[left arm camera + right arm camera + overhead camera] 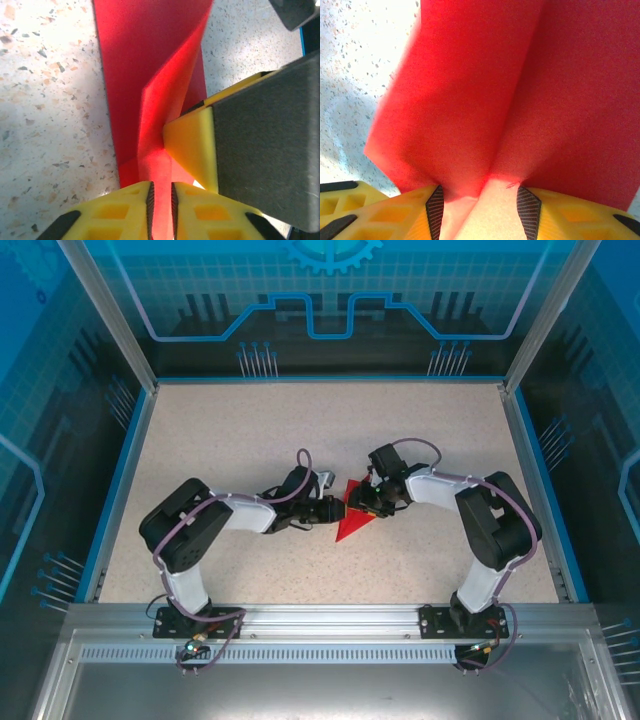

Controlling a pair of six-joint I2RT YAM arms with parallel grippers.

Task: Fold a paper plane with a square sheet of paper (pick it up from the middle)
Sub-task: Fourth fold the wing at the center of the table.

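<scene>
The red sheet of paper (350, 526) lies folded into a pointed triangle at the middle of the table, with a raised centre fold (165, 100). My left gripper (337, 510) comes in from the left and is slightly open around the near end of that upright fold (161, 200). My right gripper (366, 505) meets it from the right. Its fingers stand wide apart, open, with the bulging paper (520, 75) reaching in between them (479, 205). In the left wrist view one yellow finger (192, 150) of the right gripper touches the fold's side.
The speckled tabletop (250, 440) stretches wide on all sides of the paper. A blue rim (120, 490) and dark walls enclose it. A metal rail (320, 618) with both arm bases runs along the near edge.
</scene>
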